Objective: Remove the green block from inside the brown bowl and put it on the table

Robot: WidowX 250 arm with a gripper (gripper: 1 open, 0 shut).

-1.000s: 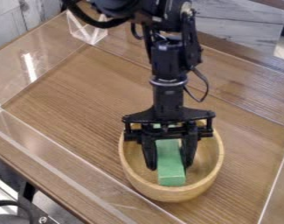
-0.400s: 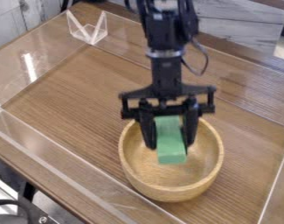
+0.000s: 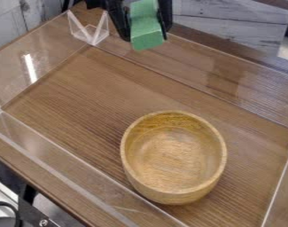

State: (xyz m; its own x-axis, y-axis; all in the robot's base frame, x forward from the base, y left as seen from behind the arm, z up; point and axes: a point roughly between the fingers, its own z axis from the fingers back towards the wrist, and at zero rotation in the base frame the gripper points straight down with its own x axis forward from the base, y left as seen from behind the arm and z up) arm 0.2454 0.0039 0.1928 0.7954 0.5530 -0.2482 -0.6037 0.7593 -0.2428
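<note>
The green block [image 3: 147, 34] hangs high above the table [image 3: 87, 102] at the top edge of the camera view, tilted a little. My gripper [image 3: 141, 19] is shut on it, with dark fingers [image 3: 116, 19] showing on either side of the block; the rest of the arm is cut off by the frame's top. The brown bowl [image 3: 174, 156] stands on the table at the lower right, well below and in front of the block. Nothing lies inside the bowl.
Clear plastic walls [image 3: 34, 66] run around the tabletop. A small clear plastic piece [image 3: 87, 27] stands at the back left, close beside the gripper. Bare wood lies left of and behind the bowl.
The gripper has lifted the green block out of the bowl, rising and shifting toward the back left. The bowl now holds nothing and has stayed in place.
</note>
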